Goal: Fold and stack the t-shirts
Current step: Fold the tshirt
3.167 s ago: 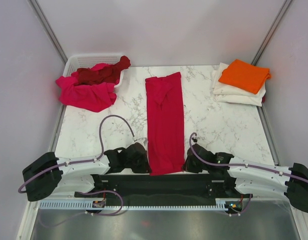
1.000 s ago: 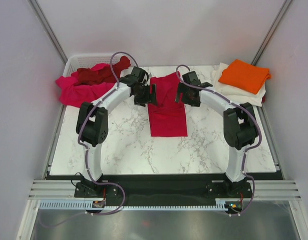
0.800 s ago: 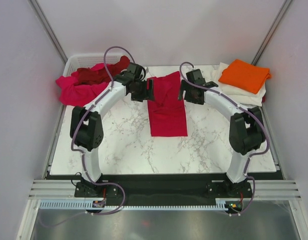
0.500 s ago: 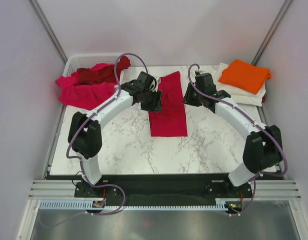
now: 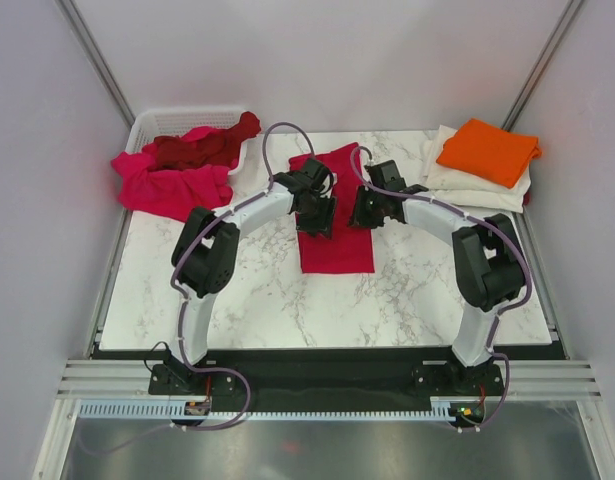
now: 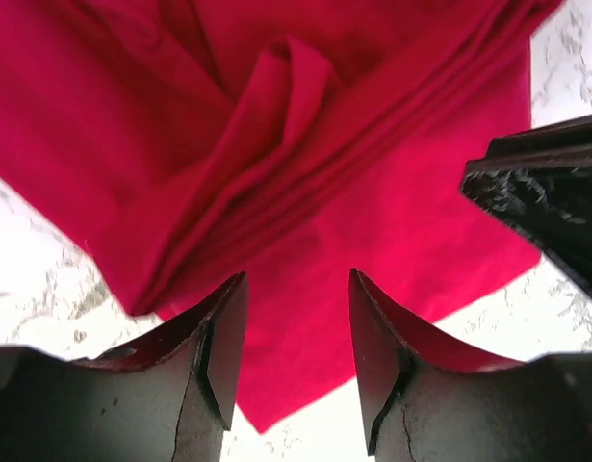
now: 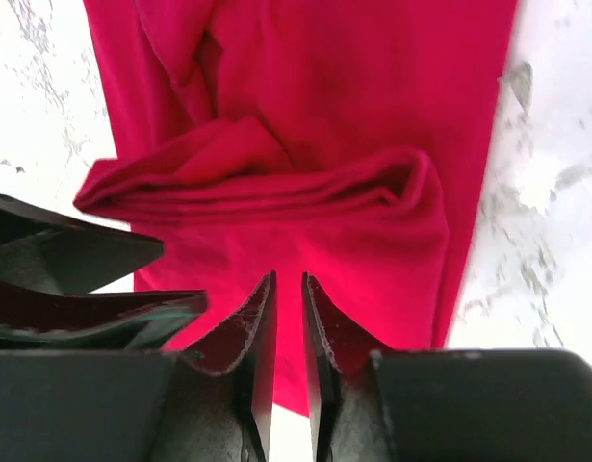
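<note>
Left gripper [image 5: 321, 218] hangs over the left edge of the red shirt [image 5: 336, 248], jaws about half apart. Its wrist view shows cloth through the gap and nothing caught between the fingers [image 6: 218, 337]. Right gripper [image 5: 360, 212] faces it across the shirt, over the right edge, jaws drawn in to a thin slit. I cannot tell whether any cloth is nipped at the tips.

The red shirt lies under and between both grippers as a narrow strip on the table [image 5: 237, 300]. Just ahead of the right fingertips a thick, rolled fold crosses the strip from edge to edge. Ahead of the left fingertips the cloth is bunched into loose ridges. On the arms' side of the grippers the strip lies flat and smooth. On the far side a rumpled end runs toward the back of the table.

Well to the left of the left gripper a pink shirt [image 5: 172, 185] spills out of the basket [image 5: 152, 122], with a maroon shirt [image 5: 202, 148] heaped on it. Well to the right of the right gripper an orange shirt [image 5: 487, 150] sits folded on top of folded cream shirts [image 5: 477, 188].
</note>
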Controlling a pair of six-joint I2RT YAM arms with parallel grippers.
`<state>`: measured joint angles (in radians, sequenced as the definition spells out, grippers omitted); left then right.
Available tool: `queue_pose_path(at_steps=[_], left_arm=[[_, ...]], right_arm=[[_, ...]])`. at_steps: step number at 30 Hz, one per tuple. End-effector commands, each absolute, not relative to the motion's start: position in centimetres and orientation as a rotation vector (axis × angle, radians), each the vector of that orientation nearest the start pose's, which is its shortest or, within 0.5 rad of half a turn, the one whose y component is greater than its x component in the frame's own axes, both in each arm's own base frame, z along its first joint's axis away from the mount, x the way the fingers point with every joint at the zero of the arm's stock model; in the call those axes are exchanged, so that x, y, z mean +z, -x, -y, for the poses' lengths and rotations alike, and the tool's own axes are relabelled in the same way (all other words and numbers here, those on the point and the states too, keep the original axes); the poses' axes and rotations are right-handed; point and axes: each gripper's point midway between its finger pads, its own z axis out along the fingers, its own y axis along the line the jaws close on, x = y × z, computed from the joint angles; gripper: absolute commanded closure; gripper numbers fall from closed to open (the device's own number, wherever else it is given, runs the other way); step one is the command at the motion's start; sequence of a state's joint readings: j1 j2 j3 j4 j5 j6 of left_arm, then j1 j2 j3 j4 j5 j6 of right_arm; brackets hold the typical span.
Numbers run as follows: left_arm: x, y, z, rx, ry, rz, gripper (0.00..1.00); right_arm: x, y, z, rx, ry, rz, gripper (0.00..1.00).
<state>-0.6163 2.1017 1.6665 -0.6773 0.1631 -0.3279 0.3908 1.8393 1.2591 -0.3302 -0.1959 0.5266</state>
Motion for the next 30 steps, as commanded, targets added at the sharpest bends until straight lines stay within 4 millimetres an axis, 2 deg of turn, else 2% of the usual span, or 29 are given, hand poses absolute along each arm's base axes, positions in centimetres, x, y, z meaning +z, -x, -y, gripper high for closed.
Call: queue_pose_path(at_steps=[1,5,6,7,8,11,12,13,15,18,19,21,22,23,24,25,26,27,28,29,30], left_arm=[[6.2,-39.0,31.7,-0.475,-0.462,-2.653,0.47],[6.3,-41.3,32.1,-0.47,-0.445,-2.62,0.47],[5.8,-42.0,31.8,-0.46,-0.436,-2.624,0.47],[5.7,-42.6,31.6,-0.453,-0.428,-2.618,0.47],[6.3,-43.7,31.8,-0.456,-0.419,-2.593,0.47],[6.6,-46.2,31.0,-0.458,-0.375,-2.572,0.48],[6.6,-46.7,30.9,-0.453,-0.375,-2.564,0.47],[6.2,-47.5,30.4,-0.446,-0.361,-2.565,0.48],[7.4,-49.0,30.1,-0.451,-0.342,-2.533,0.48],[9.3,-50.0,30.0,-0.456,-0.323,-2.501,0.48],[9.9,-49.9,29.9,-0.459,-0.321,-2.494,0.48],[12.4,-49.3,29.7,-0.474,-0.316,-2.461,0.47],[12.0,-48.4,29.2,-0.466,-0.315,-2.485,0.47],[14.4,-47.8,28.9,-0.483,-0.307,-2.451,0.46],[14.9,-47.1,28.6,-0.484,-0.301,-2.453,0.45],[13.5,-45.5,27.9,-0.476,-0.304,-2.505,0.44],[13.9,-44.5,27.5,-0.483,-0.293,-2.513,0.42],[15.6,-43.4,27.3,-0.505,-0.298,-2.487,0.41],[14.0,-41.4,26.6,-0.496,-0.304,-2.54,0.38],[13.8,-40.5,26.3,-0.504,-0.301,-2.546,0.37],[15.4,-39.1,26.4,-0.561,-0.314,-2.514,0.36]], right_arm=[[9.2,-42.2,-23.6,0.665,-0.052,-2.481,0.76],[9.2,-42.9,-23.7,0.645,-0.043,-2.482,0.75],[9.9,-43.1,-23.5,0.633,-0.039,-2.465,0.73],[10.3,-43.1,-23.3,0.621,-0.04,-2.455,0.71],[10.7,-43.3,-22.8,0.59,-0.049,-2.443,0.63],[12.3,-42.9,-21.7,0.541,-0.046,-2.423,0.47],[13.4,-42.7,-21.1,0.521,-0.05,-2.405,0.4],[13.6,-42.3,-20.8,0.508,-0.051,-2.405,0.38],[14.5,-41.3,-20.1,0.49,-0.05,-2.389,0.33],[14.9,-40.0,-19.6,0.498,-0.049,-2.384,0.29],[14.8,-39.7,-19.5,0.501,-0.049,-2.388,0.29],[14.4,-38.9,-19.5,0.51,-0.03,-2.399,0.28],[14.2,-38.5,-19.4,0.516,-0.024,-2.406,0.27],[14.1,-38.2,-19.3,0.514,-0.012,-2.409,0.26],[13.2,-37.5,-19.1,0.505,-0.012,-2.432,0.26],[12.8,-37.0,-18.8,0.498,-0.014,-2.442,0.24],[12.4,-36.6,-18.5,0.5,-0.017,-2.452,0.2],[11.5,-35.6,-18.2,0.501,-0.027,-2.476,0.18],[11.0,-34.9,-18.4,0.528,-0.022,-2.492,0.13],[10.5,-34.3,-18.3,0.544,-0.023,-2.507,0.1],[9.5,-33.4,-18.3,0.566,-0.036,-2.521,0.07]])
